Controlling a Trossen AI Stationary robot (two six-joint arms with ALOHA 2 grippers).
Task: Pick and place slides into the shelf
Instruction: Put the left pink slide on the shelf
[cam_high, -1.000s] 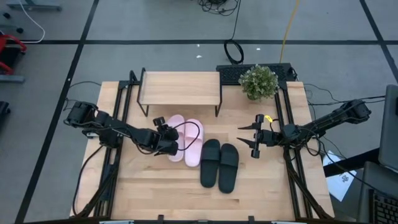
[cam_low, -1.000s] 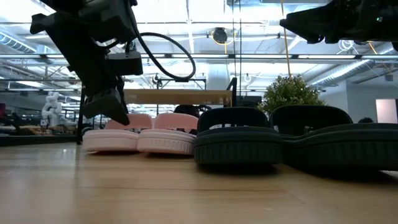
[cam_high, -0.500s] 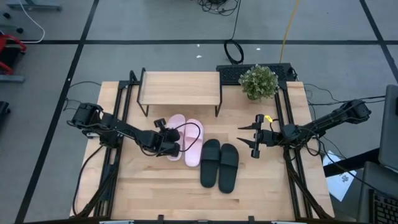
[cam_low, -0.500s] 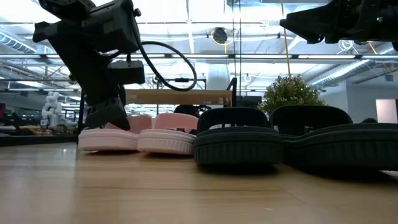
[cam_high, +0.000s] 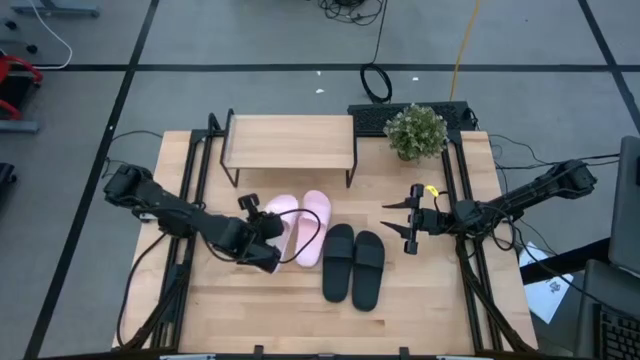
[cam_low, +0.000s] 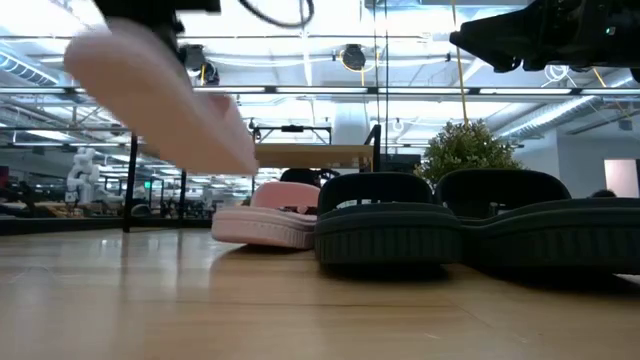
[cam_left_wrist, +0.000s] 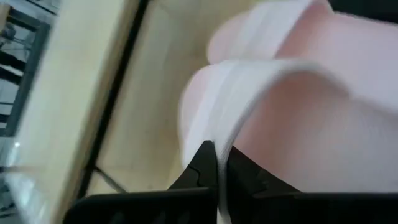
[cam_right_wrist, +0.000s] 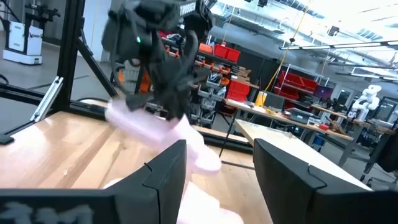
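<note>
Left claw (cam_high: 268, 240) clamped mid-table, raised, right claw (cam_high: 404, 221) open, hovering

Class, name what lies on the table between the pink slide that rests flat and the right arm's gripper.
In the high view, the black pair of slides lies between the pink slide resting flat and the open right gripper, nearer the slide.

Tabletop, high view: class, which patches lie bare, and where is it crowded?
Bare: the strip in front of the black slides, and the far-right part around the plant. Crowded: the middle, where the left gripper holds one pink slide lifted beside the other pink slide.
</note>
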